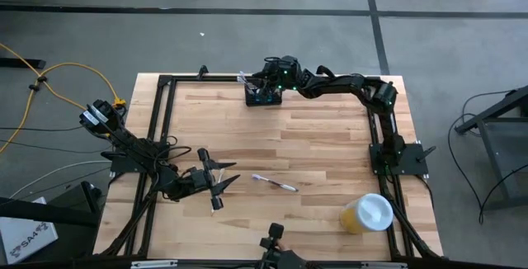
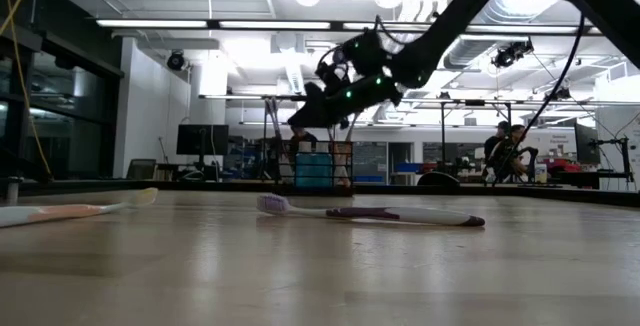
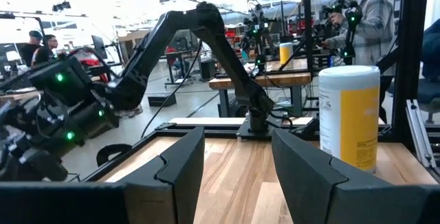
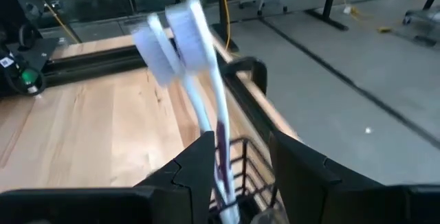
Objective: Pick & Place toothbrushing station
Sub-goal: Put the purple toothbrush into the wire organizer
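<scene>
At the desk's (image 1: 313,153) near side, the left hand (image 1: 216,182) rests with fingers apart, holding nothing. A toothbrush (image 1: 275,183) lies just beside it, long axis crosswise. At the far edge, the right hand (image 1: 266,87) hovers over the toothbrushing station (image 1: 262,96), fingers apart around two upright brushes (image 4: 199,100); whether it grips them I cannot tell.

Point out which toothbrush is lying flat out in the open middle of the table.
The purple-handled toothbrush lies alone mid-table. Two other toothbrushes stand upright in the black caddy at the far edge, beside the right gripper.
</scene>
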Action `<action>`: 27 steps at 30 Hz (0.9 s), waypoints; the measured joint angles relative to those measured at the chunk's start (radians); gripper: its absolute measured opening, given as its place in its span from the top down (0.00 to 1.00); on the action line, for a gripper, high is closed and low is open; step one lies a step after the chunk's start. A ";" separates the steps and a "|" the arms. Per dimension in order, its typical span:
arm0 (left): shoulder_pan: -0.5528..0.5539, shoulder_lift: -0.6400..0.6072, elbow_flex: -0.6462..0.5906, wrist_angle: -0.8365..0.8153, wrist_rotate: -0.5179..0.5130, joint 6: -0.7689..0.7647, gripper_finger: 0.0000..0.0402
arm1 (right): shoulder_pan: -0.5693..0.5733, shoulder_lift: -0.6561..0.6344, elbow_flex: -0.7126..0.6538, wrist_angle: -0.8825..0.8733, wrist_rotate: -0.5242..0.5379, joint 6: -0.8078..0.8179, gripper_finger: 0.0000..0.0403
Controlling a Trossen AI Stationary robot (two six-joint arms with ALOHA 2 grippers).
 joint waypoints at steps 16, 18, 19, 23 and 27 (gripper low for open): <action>0.000 0.000 0.001 -0.027 -0.007 -0.045 0.58 | 0.081 -0.327 0.000 -0.342 -0.011 -0.096 0.67; 0.000 0.000 0.001 -0.028 -0.008 -0.054 0.58 | 0.107 -0.361 0.000 -0.394 -0.007 -0.116 0.67; 0.000 0.000 0.001 -0.029 -0.008 -0.055 0.58 | 0.123 -0.373 0.000 -0.409 -0.004 -0.126 0.67; 0.000 0.000 0.001 -0.034 -0.009 -0.072 0.58 | 0.166 -0.423 0.001 -0.537 -0.007 -0.139 0.67; 0.000 0.000 0.001 -0.052 -0.025 -0.088 0.58 | 0.204 -0.450 0.001 -0.677 -0.013 -0.145 0.67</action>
